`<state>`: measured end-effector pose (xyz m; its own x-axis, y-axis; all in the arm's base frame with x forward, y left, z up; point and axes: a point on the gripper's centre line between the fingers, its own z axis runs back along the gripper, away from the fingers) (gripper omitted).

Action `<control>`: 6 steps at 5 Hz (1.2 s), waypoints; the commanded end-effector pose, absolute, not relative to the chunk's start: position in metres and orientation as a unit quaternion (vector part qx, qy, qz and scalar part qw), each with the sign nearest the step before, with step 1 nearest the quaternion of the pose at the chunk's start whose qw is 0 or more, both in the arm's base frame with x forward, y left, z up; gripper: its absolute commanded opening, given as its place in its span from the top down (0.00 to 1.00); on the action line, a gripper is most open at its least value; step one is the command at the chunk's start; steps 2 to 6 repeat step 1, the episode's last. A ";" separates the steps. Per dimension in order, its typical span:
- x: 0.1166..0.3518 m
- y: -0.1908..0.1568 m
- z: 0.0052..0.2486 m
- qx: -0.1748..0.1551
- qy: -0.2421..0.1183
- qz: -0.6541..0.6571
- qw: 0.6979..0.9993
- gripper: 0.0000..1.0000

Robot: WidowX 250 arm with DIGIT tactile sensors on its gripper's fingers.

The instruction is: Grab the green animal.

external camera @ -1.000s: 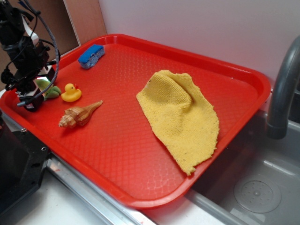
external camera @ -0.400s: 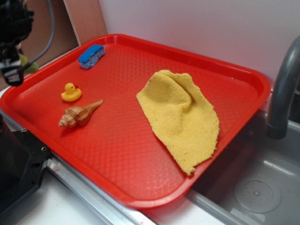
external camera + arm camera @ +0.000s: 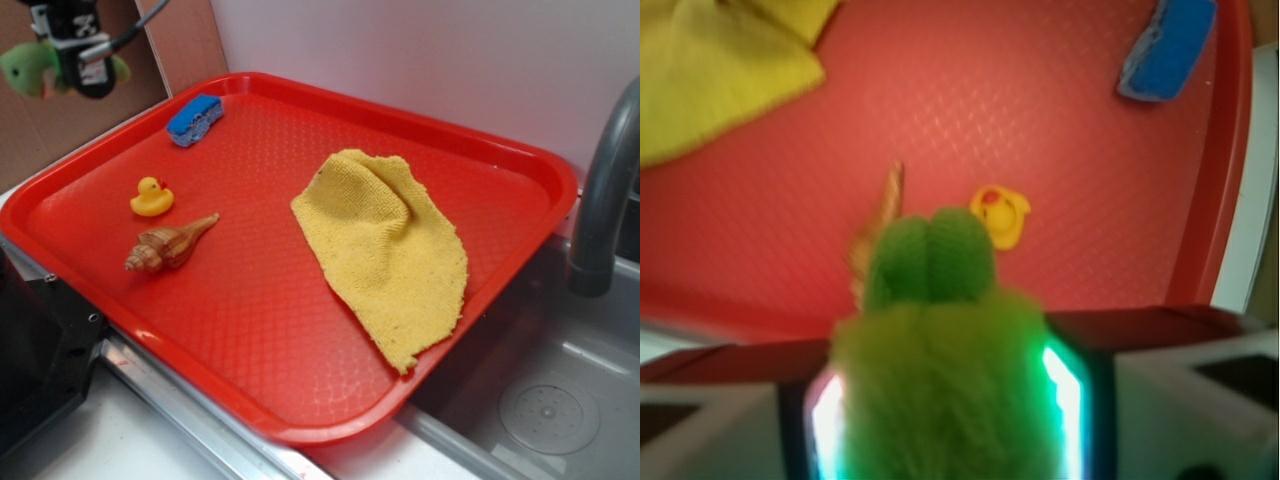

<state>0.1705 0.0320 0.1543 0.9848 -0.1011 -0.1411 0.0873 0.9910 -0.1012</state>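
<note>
The green animal (image 3: 32, 69) is a fuzzy light-green plush, held in my gripper (image 3: 78, 62) high above the tray's far left corner. In the wrist view the plush (image 3: 940, 370) fills the space between the two fingers and hangs out in front of my gripper (image 3: 945, 420). The gripper is shut on it. The yellow rubber duck (image 3: 151, 197) and the brown spiral seashell (image 3: 168, 245) lie on the red tray (image 3: 250, 330) below; the duck also shows in the wrist view (image 3: 1000, 214).
A blue sponge (image 3: 195, 119) lies at the tray's far left. A yellow cloth (image 3: 385, 245) lies mid-tray. A grey faucet (image 3: 600, 200) and a sink stand to the right. A brown board is behind the arm.
My gripper has risen from the tray's left edge with the green animal in it, well above the tray now. The duck, the shell, the sponge and the cloth have not moved.
</note>
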 end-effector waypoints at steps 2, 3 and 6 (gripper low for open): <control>0.202 0.024 0.185 -0.016 0.020 0.001 1.000 1.00; 0.202 0.024 0.185 -0.016 0.020 0.001 1.000 1.00; 0.202 0.024 0.185 -0.016 0.020 0.001 1.000 1.00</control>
